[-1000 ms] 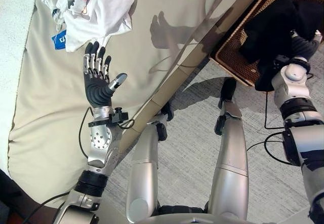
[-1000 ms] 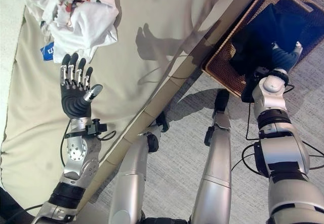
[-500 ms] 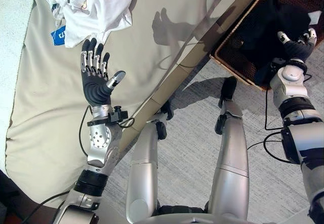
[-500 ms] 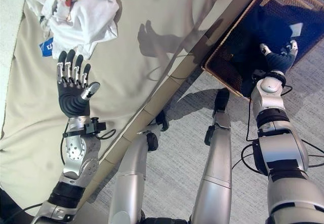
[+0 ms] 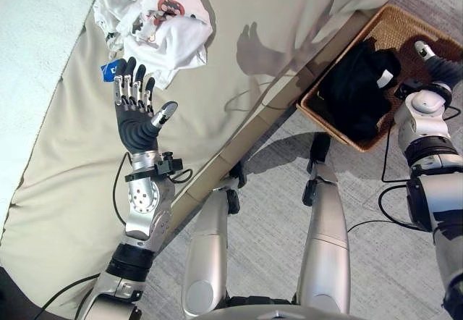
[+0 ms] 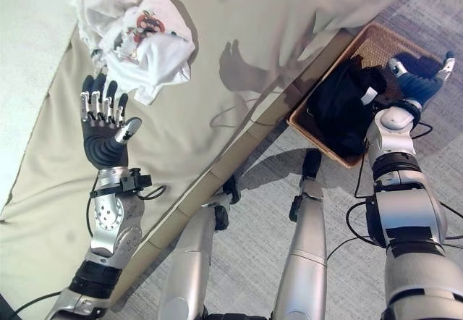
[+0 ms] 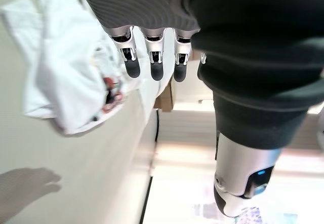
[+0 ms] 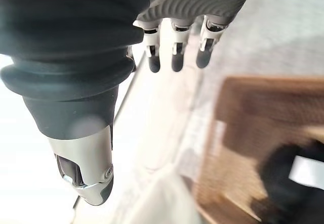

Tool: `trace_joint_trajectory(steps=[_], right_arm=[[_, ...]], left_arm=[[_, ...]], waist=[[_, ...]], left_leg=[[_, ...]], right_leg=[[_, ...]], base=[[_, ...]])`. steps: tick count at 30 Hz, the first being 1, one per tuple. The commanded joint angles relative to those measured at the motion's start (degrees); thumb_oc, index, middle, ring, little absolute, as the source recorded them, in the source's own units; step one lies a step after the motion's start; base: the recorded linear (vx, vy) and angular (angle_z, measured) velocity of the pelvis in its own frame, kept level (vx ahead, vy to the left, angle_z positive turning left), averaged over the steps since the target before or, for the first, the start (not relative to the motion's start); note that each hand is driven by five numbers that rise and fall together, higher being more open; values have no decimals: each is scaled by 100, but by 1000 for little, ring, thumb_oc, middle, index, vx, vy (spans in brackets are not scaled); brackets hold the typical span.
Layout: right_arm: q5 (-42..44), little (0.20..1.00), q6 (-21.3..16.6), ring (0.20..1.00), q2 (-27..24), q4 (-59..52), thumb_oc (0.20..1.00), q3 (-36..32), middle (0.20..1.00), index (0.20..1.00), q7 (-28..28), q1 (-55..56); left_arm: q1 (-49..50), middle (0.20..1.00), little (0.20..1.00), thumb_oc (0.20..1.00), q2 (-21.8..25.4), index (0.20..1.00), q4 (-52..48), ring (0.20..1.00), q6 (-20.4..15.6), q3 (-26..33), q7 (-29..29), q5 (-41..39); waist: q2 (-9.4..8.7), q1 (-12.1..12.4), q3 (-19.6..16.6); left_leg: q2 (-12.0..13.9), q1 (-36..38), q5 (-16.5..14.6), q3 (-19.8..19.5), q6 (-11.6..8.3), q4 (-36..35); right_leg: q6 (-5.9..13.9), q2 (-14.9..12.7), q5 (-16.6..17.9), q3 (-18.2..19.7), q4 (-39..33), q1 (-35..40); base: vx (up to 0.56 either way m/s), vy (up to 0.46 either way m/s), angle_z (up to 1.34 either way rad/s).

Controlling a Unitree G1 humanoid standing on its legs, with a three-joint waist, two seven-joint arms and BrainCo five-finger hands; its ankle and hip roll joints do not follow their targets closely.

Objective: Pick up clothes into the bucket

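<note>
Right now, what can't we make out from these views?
- White clothes: bunched on the beige cushion, so the count of pieces is unclear; the top is cut off in the eye views.
- Blue tag: too small to read.
- Black garment: its folds hide part of the floor of the wicker basket.
- Basket and garment are blurred in the right wrist view.
- Left robot hand and right robot hand are open, both empty.

Beige bed (image 5: 217, 66) with crumpled white clothes (image 5: 163, 27) on top; beside it, grey carpeted floor (image 5: 275, 211) bearing wicker basket (image 5: 405, 34).
</note>
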Motion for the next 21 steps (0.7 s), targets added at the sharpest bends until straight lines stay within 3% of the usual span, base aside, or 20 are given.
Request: trace_joint_trajectory(steps=[1, 5, 10, 14, 16, 19, 21], right_arm=[[-864, 1000, -204, 1000, 175, -1275, 1000, 114, 1000, 1000, -210, 1167], [-1176, 1000, -307, 1000, 552, -2129, 1000, 60, 1000, 1000, 76, 2100], [-1210, 1000, -620, 1000, 1233, -3308, 1000, 193, 1000, 1000, 953, 3493], [-1305, 1000, -707, 1000, 1383, -3770, 1000, 344, 1000, 1000, 1298, 3821], [-1200, 1000, -690, 1000, 1540, -4098, 1000, 581, 1000, 1000, 1659, 3956], [-1170, 1000, -695, 1000, 1588, -4384, 1000, 610, 1000, 1000, 1809, 4111], [-1108, 1000, -649, 1000, 1677, -4336, 1000, 737, 1000, 1000, 1948, 4098]], left_arm=[[298, 1000, 1000, 1000, 93, 1000, 146, 1000, -254, 208, 190, 463], [334, 1000, 1000, 1000, 105, 1000, 596, 1000, -217, 290, 240, 639], [286, 1000, 1000, 1000, 194, 1000, 1559, 1000, -35, 385, 137, 936], [319, 1000, 1000, 1000, 307, 1000, 1720, 1000, 92, 439, 156, 1256], [374, 1000, 1000, 1000, 429, 1000, 1797, 1000, 296, 518, 274, 1619], [258, 1000, 1000, 1000, 455, 1000, 1905, 1000, 398, 462, 350, 1829], [-58, 1000, 1000, 1000, 458, 1000, 2106, 1000, 533, 214, 523, 2300]], waist=[[-243, -187, -375], [-383, -241, -378], [-642, -287, -559], [-736, -293, -663], [-840, -200, -743], [-879, -183, -782], [-840, -134, -883]], left_leg=[[3, 419, -243, -214, -174, -6], [7, 1001, -136, -377, -213, -302], [103, 1986, 188, -793, -308, -985], [210, 2251, 186, -973, -354, -992], [263, 2389, 44, -1113, -355, -696], [226, 2429, 122, -1069, -357, -752], [59, 2371, 529, -1324, -407, -1206]], right_leg=[[420, -25, 62, 26, -452, 899], [422, -1, 70, -201, -720, 1604], [368, 165, 29, -658, -1254, 2837], [329, 299, -62, -847, -1368, 3289], [248, 419, -220, -884, -1368, 3659], [255, 325, -255, -1064, -1387, 3857], [318, 227, -213, -1295, -1325, 3866]], base=[[102, -133, 12], [101, -138, 17], [117, -145, 30], [105, -133, 39], [124, -104, 39], [51, -7, 23], [65, 156, 50]])
